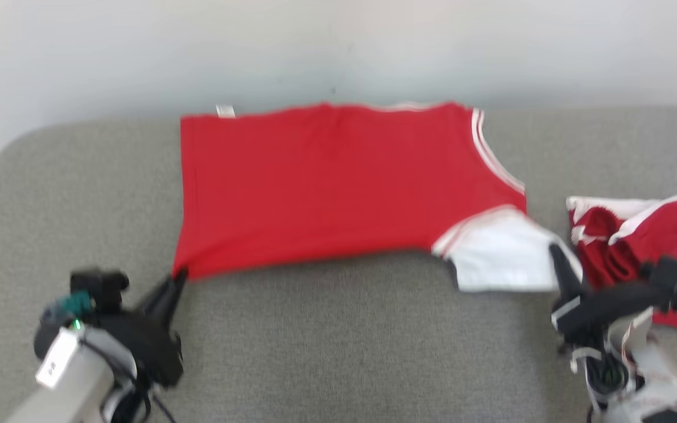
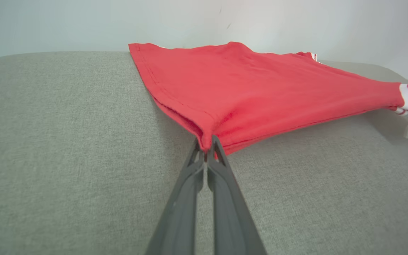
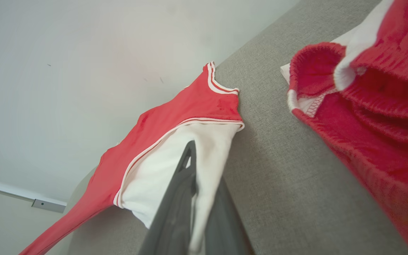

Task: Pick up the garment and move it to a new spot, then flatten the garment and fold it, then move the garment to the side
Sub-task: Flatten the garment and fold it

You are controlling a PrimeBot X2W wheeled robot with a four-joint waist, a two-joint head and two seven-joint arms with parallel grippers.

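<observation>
1. Two grippers, head view: left gripper (image 1: 175, 281) at the near-left corner of the garment (image 1: 327, 188), right gripper (image 1: 557, 254) at its white panel (image 1: 503, 258); garment lies on the worktop (image 1: 344, 341).
2. Left wrist view: jaws clenched on the red corner.
3. Right wrist view: jaws clenched on the white panel (image 3: 154, 170).

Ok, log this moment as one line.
left gripper: shut on red jersey corner | right gripper: shut on white sleeve | red jersey: spread on grey surface | second red garment: bunched at right
</observation>
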